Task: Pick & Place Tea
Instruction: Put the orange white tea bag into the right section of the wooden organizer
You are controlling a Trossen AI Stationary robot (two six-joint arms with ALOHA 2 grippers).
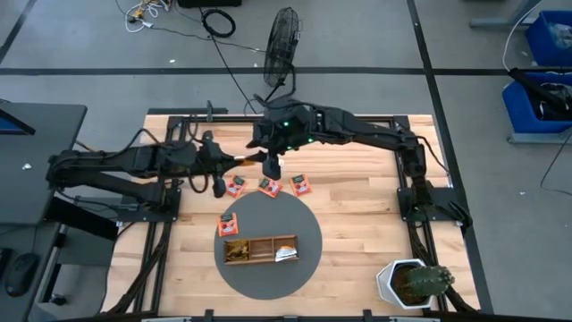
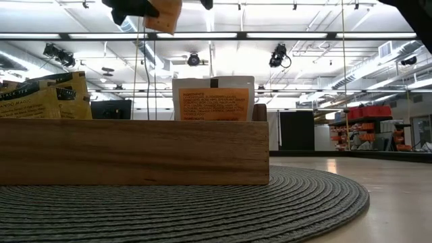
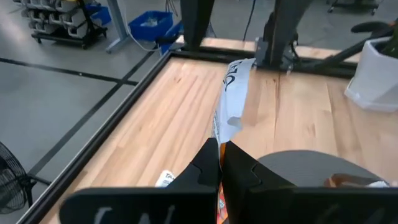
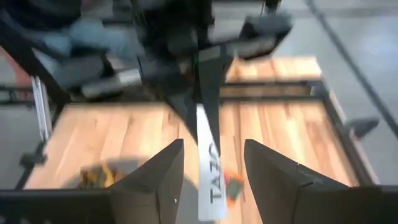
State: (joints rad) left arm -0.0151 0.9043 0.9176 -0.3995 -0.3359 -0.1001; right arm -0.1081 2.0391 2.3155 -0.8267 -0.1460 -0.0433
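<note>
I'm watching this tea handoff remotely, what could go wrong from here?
The left gripper pinches only one end of the tea sachet; the paper already bends and may slip or twist. The right gripper is open around that sachet's edge, so closing off-centre could crumple it. A drop could land on the sachets on the table.

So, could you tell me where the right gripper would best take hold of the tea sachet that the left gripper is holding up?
Probably the free end of the tea sachet, which sticks out beyond the left gripper shut on its other end. It stands edge-on between the open jaws of the right gripper, so closing across its two flat faces looks best.
</note>
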